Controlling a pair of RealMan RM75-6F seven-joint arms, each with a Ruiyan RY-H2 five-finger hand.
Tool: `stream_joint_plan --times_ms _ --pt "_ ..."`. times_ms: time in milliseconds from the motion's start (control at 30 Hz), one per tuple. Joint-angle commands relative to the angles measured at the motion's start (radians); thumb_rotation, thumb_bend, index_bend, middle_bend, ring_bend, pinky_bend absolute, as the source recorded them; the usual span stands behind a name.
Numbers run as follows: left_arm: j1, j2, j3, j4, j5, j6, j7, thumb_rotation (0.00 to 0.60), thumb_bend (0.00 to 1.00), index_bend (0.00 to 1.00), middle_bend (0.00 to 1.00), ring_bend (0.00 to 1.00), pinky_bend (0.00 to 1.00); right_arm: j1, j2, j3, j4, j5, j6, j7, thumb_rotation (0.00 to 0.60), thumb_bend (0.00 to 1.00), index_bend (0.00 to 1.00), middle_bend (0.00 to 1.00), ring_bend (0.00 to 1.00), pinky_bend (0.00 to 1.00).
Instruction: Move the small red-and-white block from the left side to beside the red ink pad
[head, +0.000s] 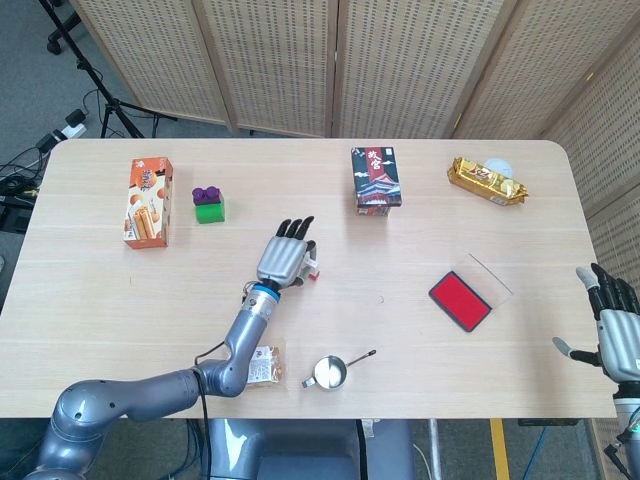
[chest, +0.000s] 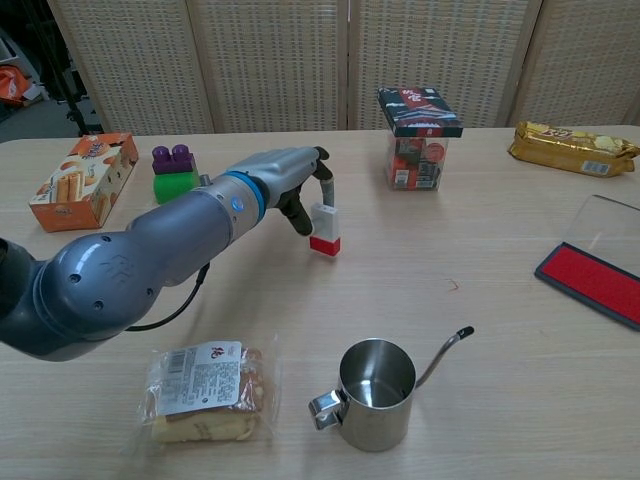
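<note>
A pale wooden desk (head: 420, 350) stands before woven folding screens (head: 270, 60). The left hand (head: 284, 259) pinches the small block (chest: 324, 229), white above and red below, upright near the middle of the desk; it seems to hang just over the surface, but I cannot be sure. The red ink pad (head: 460, 300) lies well apart to the right. The right hand (head: 618, 335) hangs at the desk edge, fingers spread, holding nothing.
</note>
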Motion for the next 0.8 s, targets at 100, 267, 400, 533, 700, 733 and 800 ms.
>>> stream_joint_plan --times_ms 100,267,400,533,700,733,800 --pt "0.001 -0.009 0.003 0.027 0.020 -0.002 -0.028 0.600 0.43 0.57 0.00 0.00 0.00 0.002 0.003 0.002 0.006 0.006 -0.008 0.013 0.600 0.00 0.00 0.00 0.00 0.00" --pt "0.002 -0.010 0.011 0.032 0.013 -0.008 -0.008 0.600 0.40 0.57 0.00 0.00 0.00 0.005 0.003 0.003 0.009 0.009 -0.015 0.021 0.600 0.00 0.00 0.00 0.00 0.00" --pt "0.002 -0.018 0.015 0.042 0.008 -0.010 0.001 0.600 0.40 0.56 0.00 0.00 0.00 0.006 0.004 0.003 0.009 0.009 -0.017 0.023 0.600 0.00 0.00 0.00 0.00 0.00" --pt "0.003 -0.017 0.016 0.039 0.011 -0.011 0.003 0.600 0.37 0.42 0.00 0.00 0.00 0.005 0.005 0.005 0.009 0.010 -0.014 0.026 0.600 0.00 0.00 0.00 0.00 0.00" --pt "0.011 -0.001 0.020 0.014 0.008 -0.009 0.015 0.600 0.35 0.26 0.00 0.00 0.00 0.004 0.005 0.006 0.010 0.013 -0.013 0.027 0.600 0.00 0.00 0.00 0.00 0.00" --pt "0.013 0.004 0.022 0.007 0.007 -0.008 0.018 0.600 0.34 0.23 0.00 0.00 0.00 0.004 0.005 0.006 0.010 0.013 -0.013 0.027 0.600 0.00 0.00 0.00 0.00 0.00" --pt "0.016 0.013 0.024 -0.005 0.009 -0.004 0.023 0.600 0.33 0.21 0.00 0.00 0.00 0.004 0.005 0.006 0.009 0.013 -0.012 0.027 0.600 0.00 0.00 0.00 0.00 0.00"
